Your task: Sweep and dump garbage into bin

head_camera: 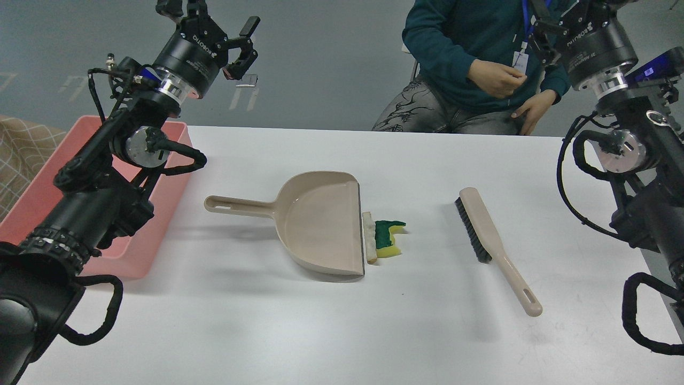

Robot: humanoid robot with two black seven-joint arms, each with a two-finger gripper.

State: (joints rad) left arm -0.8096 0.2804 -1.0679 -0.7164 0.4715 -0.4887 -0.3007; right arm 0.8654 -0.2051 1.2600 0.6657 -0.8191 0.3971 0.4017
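Observation:
The garbage lies just right of the dustpan's lip: a yellow sponge piece with a dark green layer [389,239] and a whitish wedge with a tan edge [369,236] touching the lip. The beige dustpan [320,222] rests mid-table, its handle pointing left. A beige brush with black bristles [489,235] lies to the right, handle toward me. The pink bin [37,200] sits at the table's left edge, partly hidden by my left arm. My left gripper [243,45] hangs raised above the table's far left, open and empty. My right gripper [548,27] is raised at the top right, its fingers cut off by the frame.
A person in a teal top [470,64] sits behind the table's far edge, hands near their lap. The white table [342,331] shows bare surface in front of the dustpan and brush.

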